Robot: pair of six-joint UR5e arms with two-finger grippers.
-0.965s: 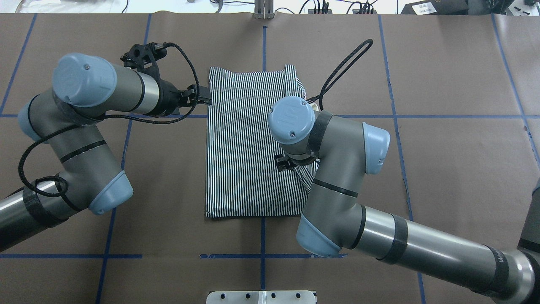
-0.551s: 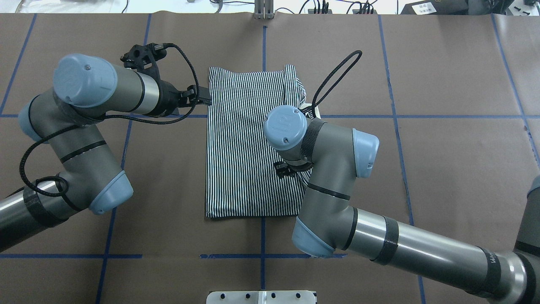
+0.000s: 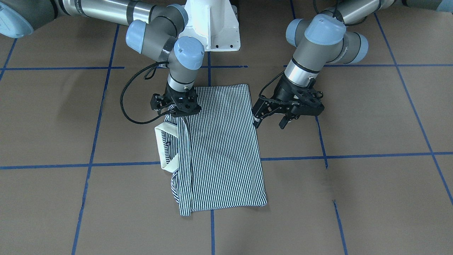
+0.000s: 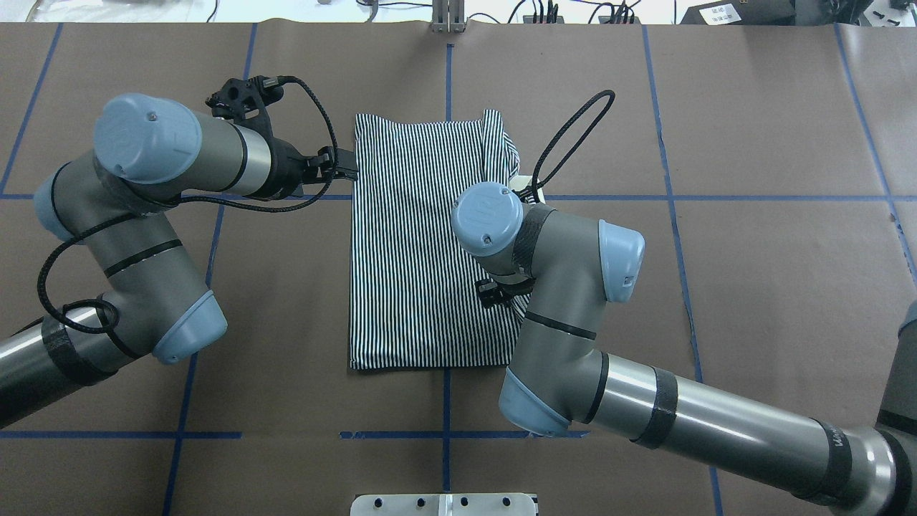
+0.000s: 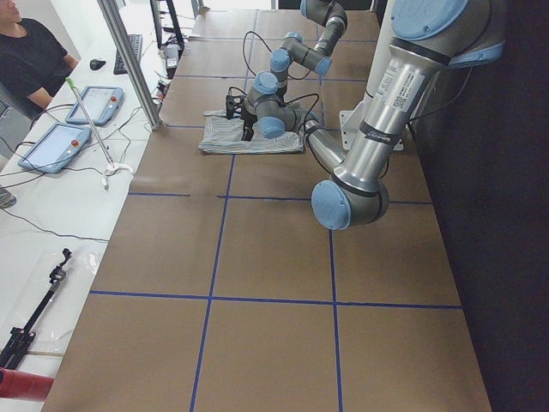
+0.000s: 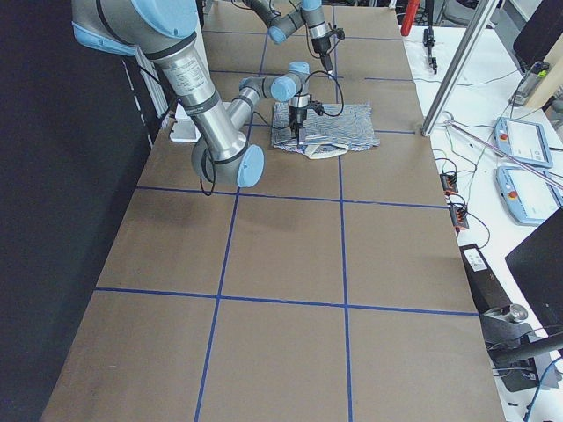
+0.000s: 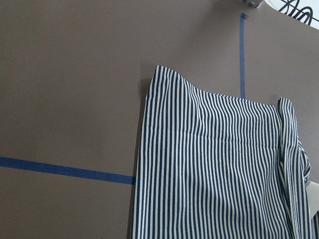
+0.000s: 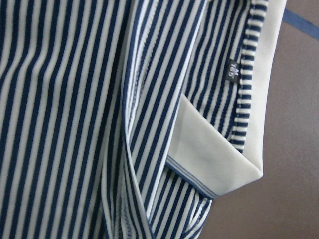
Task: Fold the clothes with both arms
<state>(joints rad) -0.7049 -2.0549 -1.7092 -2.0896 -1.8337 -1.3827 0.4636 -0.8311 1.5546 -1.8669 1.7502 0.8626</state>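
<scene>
On the robot's left, the grey metal left arm (image 4: 179,154) with pale blue joint caps reaches low over the brown paper-covered table (image 4: 752,287), which is squared off by blue tape lines (image 4: 716,198). Its black two-finger left gripper (image 3: 269,123) points down at a slant, fingers spread apart and holding nothing. The tips are just beside the shirt's edge on that side, clear of the cloth.

In the middle of the table lies the short-sleeved polo shirt (image 4: 415,251) with thin navy-and-white stripes, folded into a long, flat rectangle across the centre tape line. Along its side toward the robot's right a narrow strip is doubled over on top. The plain cream collar (image 3: 163,148) sticks out past that edge onto the paper.

Then comes the grey right arm (image 4: 566,287) of the same make, bent over the shirt with its wrist pointing straight down. The black right gripper (image 3: 176,110) sits down on the doubled strip just by the collar, on the side nearer the robot's base. Its fingertips are lost in the striped fabric, so I cannot tell whether it is clamped on the cloth or loose.
</scene>
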